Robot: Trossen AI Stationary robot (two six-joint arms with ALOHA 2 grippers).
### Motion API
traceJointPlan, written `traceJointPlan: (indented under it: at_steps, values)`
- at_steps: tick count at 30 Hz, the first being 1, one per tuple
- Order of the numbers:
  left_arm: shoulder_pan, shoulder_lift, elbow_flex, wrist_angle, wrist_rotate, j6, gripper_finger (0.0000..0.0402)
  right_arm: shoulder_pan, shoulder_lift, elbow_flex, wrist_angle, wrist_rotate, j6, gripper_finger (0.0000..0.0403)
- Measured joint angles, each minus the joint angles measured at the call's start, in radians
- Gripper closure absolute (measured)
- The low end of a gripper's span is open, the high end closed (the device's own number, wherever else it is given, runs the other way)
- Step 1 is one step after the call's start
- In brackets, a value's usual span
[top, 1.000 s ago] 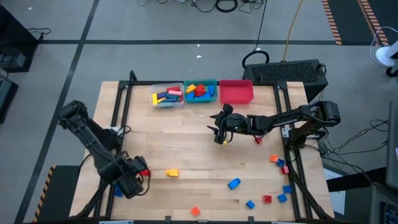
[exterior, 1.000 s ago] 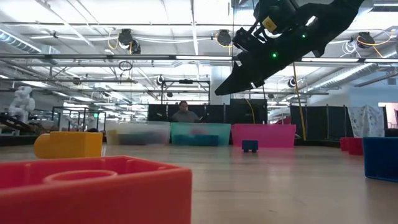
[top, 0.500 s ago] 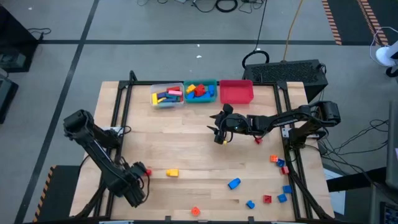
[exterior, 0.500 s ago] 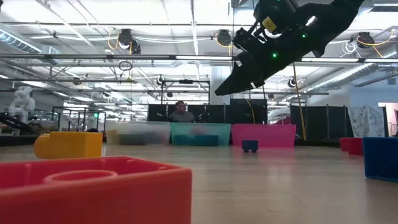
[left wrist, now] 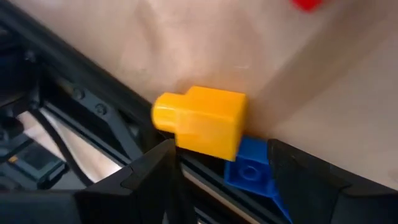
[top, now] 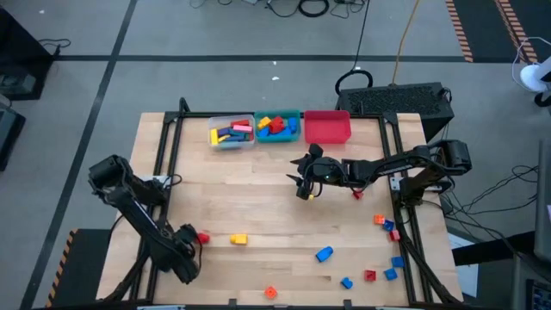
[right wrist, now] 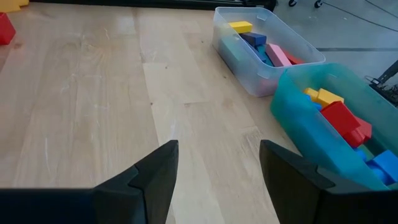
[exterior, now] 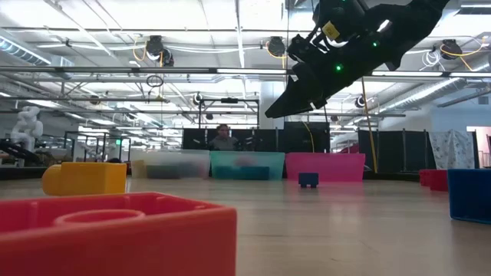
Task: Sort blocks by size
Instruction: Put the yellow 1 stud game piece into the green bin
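Blocks lie scattered on the wooden table: a red one (top: pixel 202 238), a yellow one (top: pixel 238 239), a blue one (top: pixel 324 254), an orange one (top: pixel 270 293), and several along the right edge (top: pixel 387 228). My left gripper (top: pixel 183 261) is low over the near left corner and points steeply down. In its wrist view it is open (left wrist: pixel 221 180), with a yellow block (left wrist: pixel 202 121) and a blue block (left wrist: pixel 252 168) lying between its fingers against the table's frame rail. My right gripper (top: pixel 303 182) hangs open (right wrist: pixel 217 174) above the middle of the table, holding nothing.
Three bins stand in a row at the far edge: a clear one (top: pixel 231 132) and a teal one (top: pixel 277 126), both with blocks, and a red one (top: pixel 327 127). Black frame rails (top: pixel 164 172) run along the table's sides. In the low view a person (exterior: pixel 224 138) sits beyond the table.
My left gripper has sunk toward the table's near left corner and tipped to point more steeply down. The red block beside it now shows clear of the gripper. The gripper has stayed open.
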Motion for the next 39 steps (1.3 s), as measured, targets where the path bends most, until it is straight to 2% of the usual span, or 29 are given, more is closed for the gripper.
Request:
traceJointPlan:
  at_steps: [6,13,16,24,28,32,39]
  values:
    - [0.0,0.0,-0.083,0.07,0.027,-0.021,0.0146,0.0,0.0,0.0,0.0,0.0,-0.002,0.0193]
    - [0.0,0.0,-0.129,0.065,0.022,-0.061,0.0155,0.0,0.0,0.0,0.0,0.0,-0.002,0.0193]
    - [0.0,0.0,-0.131,0.055,0.02,-0.061,0.0187,0.0,0.0,0.0,0.0,0.0,-0.002,0.0193]
    - [0.006,-0.003,-0.129,0.03,0.016,-0.061,0.0323,0.0,0.0,0.0,0.001,0.0,-0.002,0.0193]
    - [0.034,-0.003,-0.113,0.0,0.017,-0.049,0.0371,0.0,0.0,0.0,0.002,0.0,-0.002,0.0193]
    - [0.08,-0.008,-0.084,-0.011,-0.008,0.022,0.0392,0.0,0.0,0.0,0.001,0.0,-0.002,0.0193]
    - [0.178,-0.055,-0.074,0.014,-0.092,0.097,0.0394,0.0,0.0,0.0,-0.004,0.0,-0.002,0.0193]
